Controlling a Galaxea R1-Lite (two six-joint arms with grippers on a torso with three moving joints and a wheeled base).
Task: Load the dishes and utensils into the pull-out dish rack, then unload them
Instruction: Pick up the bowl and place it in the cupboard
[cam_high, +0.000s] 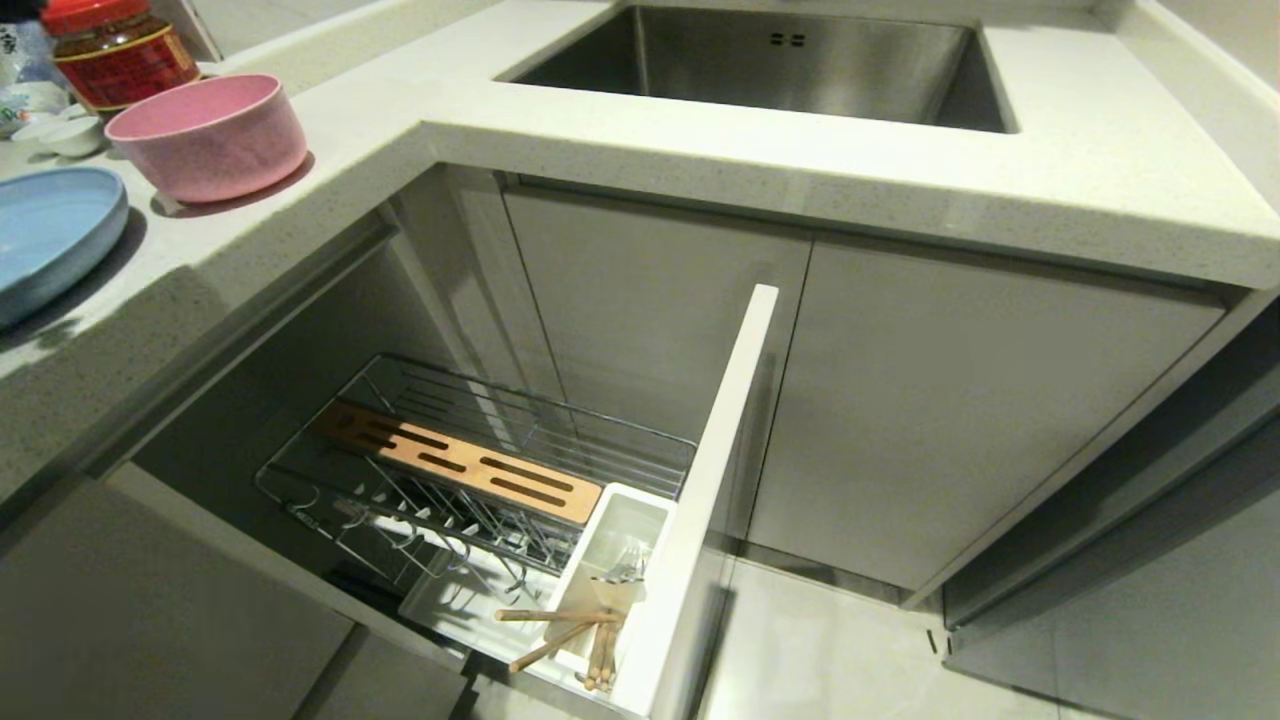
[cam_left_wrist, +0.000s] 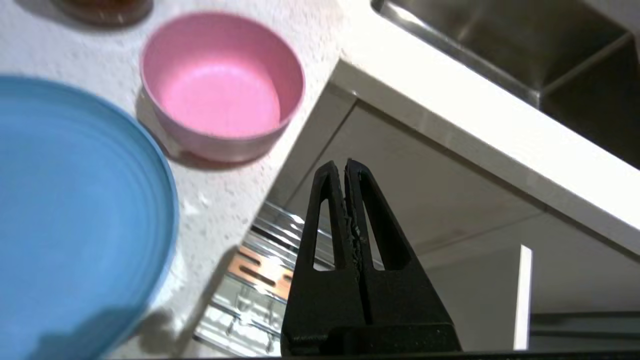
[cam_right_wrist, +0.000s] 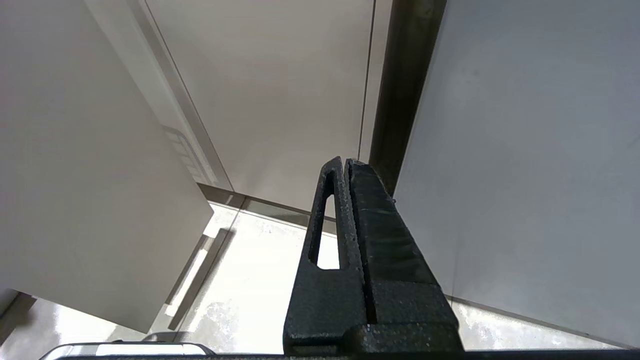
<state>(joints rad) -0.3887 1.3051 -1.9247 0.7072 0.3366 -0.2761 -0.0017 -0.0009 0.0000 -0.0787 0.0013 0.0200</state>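
Observation:
The light-blue plate (cam_high: 45, 235) (cam_left_wrist: 75, 215) and the pink bowl (cam_high: 210, 135) (cam_left_wrist: 222, 85) stand side by side on the counter at the left. Below them the pull-out dish rack (cam_high: 470, 480) (cam_left_wrist: 260, 270) is drawn out, with its wooden board (cam_high: 460, 462) and white cabinet front (cam_high: 715, 490). Wooden chopsticks (cam_high: 565, 632) and silver cutlery (cam_high: 625, 565) sit in the rack's white utensil bin (cam_high: 610, 560). My left gripper (cam_left_wrist: 345, 167) is shut and empty, above the rack near the counter's edge, just off the bowl. My right gripper (cam_right_wrist: 345, 164) is shut, empty, low by the cabinet doors.
A steel sink (cam_high: 780, 65) is set in the counter behind the rack. A red-lidded jar (cam_high: 115, 50) and small white dishes (cam_high: 60, 130) stand behind the bowl. Closed cabinet doors (cam_high: 960, 420) flank the rack. Tiled floor (cam_high: 850, 650) lies to the right of the rack's front.

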